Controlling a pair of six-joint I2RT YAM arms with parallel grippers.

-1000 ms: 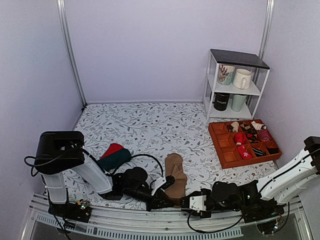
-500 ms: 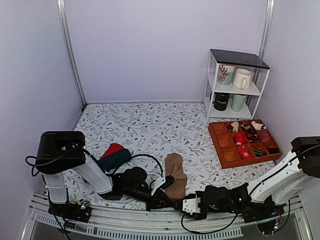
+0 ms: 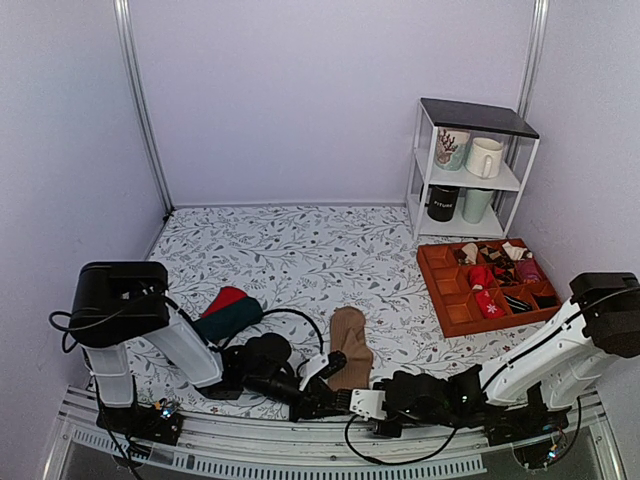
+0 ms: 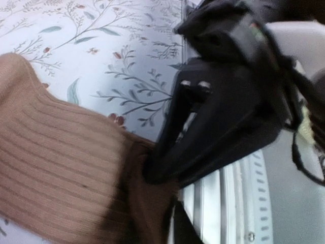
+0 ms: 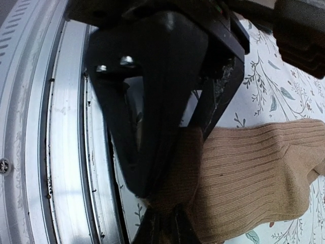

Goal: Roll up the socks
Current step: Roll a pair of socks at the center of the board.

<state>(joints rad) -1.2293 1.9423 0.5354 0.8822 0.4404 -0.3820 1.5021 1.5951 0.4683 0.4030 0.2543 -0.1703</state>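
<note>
The tan-brown socks (image 3: 348,352) lie as one flat strip near the table's front edge, toe pointing away from me. Both grippers meet at the cuff end. My right gripper (image 3: 353,402) (image 5: 165,226) is shut on the bunched cuff of the socks (image 5: 254,173). My left gripper (image 3: 322,402) (image 4: 172,223) is at the same cuff from the other side, its picture blurred. The ribbed socks (image 4: 61,162) fill the left of the left wrist view. There the right gripper (image 4: 223,117) looms black, tip on the fabric. The left gripper (image 5: 152,76) towers over the cuff in the right wrist view.
Red and dark green socks (image 3: 228,312) lie left of the tan pair. An orange compartment tray (image 3: 500,324) with small rolled socks sits at the right. Behind it stands a white shelf (image 3: 470,170) with mugs. A metal rail (image 3: 300,445) runs along the near edge.
My right arm has slid left along the near edge to the cuff, and its gripper has closed on the fabric. The left gripper has stayed at the cuff.
</note>
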